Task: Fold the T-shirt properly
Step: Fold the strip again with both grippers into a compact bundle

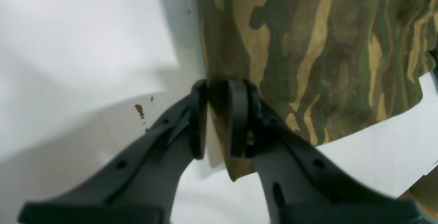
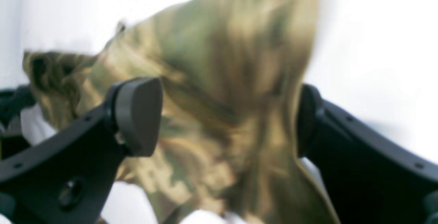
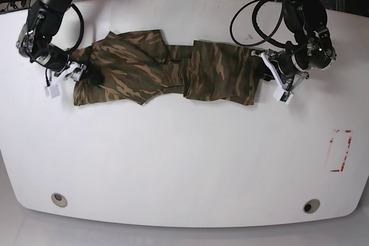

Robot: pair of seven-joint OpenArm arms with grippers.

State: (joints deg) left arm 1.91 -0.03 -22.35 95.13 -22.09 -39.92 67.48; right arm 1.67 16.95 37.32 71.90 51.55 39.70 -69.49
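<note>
The camouflage T-shirt (image 3: pixel 161 73) lies bunched in a long strip across the far half of the white table (image 3: pixel 184 159). My left gripper (image 3: pixel 264 72) is at the shirt's right end in the base view. In the left wrist view this gripper (image 1: pixel 219 118) is shut on the edge of the T-shirt (image 1: pixel 308 46), with cloth pinched between its pads. My right gripper (image 3: pixel 81 74) is at the shirt's left end. The blurred right wrist view shows that gripper (image 2: pixel 222 118) open wide, with a raised fold of the T-shirt (image 2: pixel 222 63) between its fingers.
A red-outlined rectangle (image 3: pixel 340 151) is marked near the table's right edge. Two round holes (image 3: pixel 57 199) (image 3: pixel 311 205) sit near the front edge. Small brown stains (image 1: pixel 139 110) mark the table beside the left gripper. Cables run behind the far edge.
</note>
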